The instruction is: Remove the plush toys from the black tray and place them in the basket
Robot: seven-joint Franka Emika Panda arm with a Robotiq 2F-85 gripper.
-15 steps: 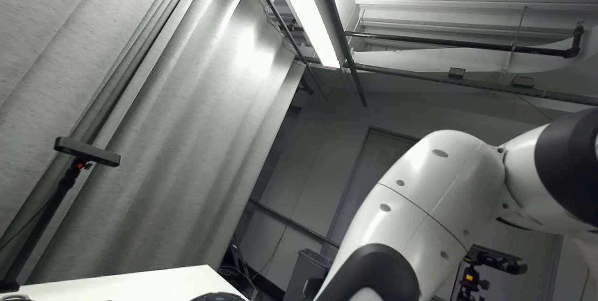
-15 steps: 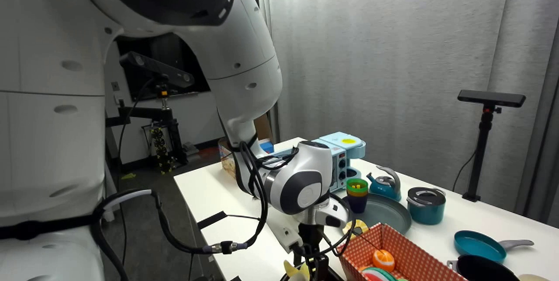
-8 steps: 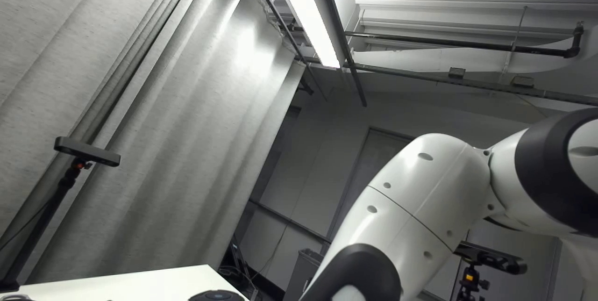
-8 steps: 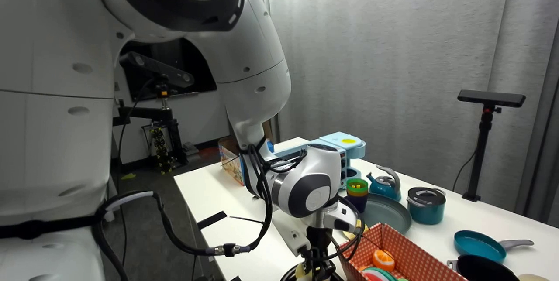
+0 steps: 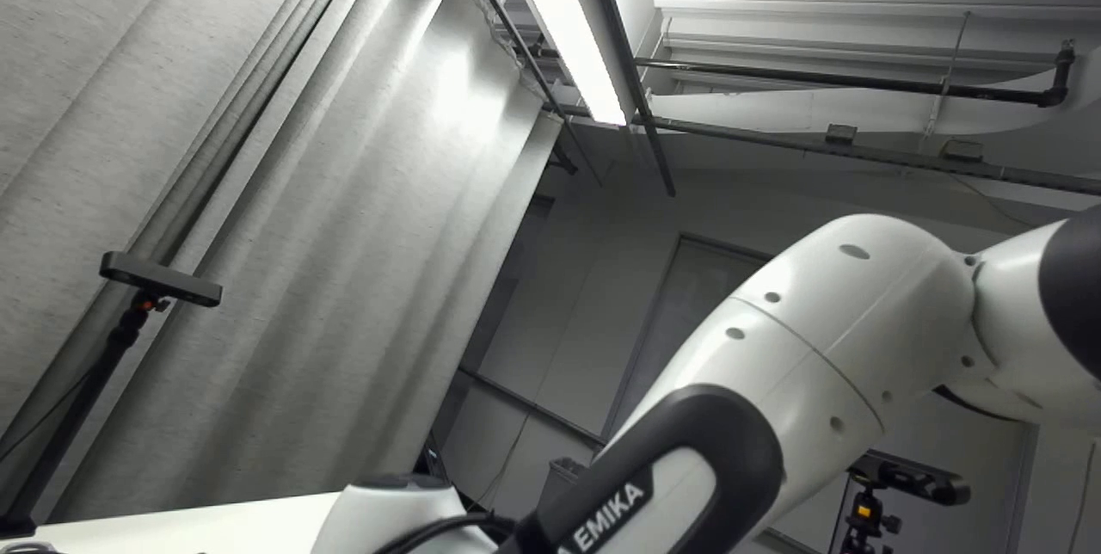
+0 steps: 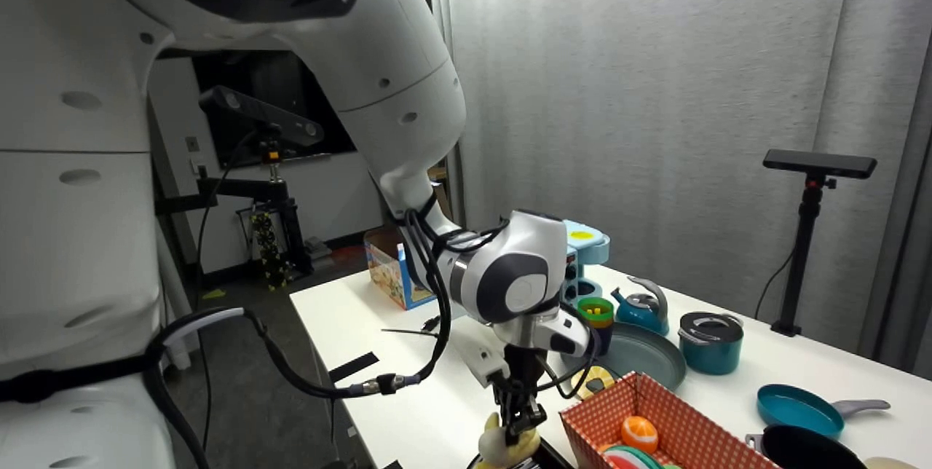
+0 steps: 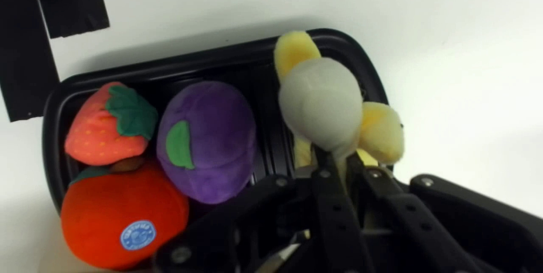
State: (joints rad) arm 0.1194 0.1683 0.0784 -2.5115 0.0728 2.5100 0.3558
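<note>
The gripper (image 7: 340,162) has its fingers close together, pinching a narrow fold of the white-and-yellow plush toy (image 7: 320,103) between the tips. The toy's rounded white part and yellow lobes bulge out past the fingers, over one end of the black tray (image 7: 191,62); whether it touches the tray cannot be told. Toward the tray's opposite end lie a purple plush toy (image 7: 216,141), a strawberry plush toy (image 7: 102,131) and a red-orange plush toy (image 7: 114,209). In an exterior view, the red-checked basket (image 6: 692,425) stands just beside the tray on the tabletop (image 6: 437,407).
</note>
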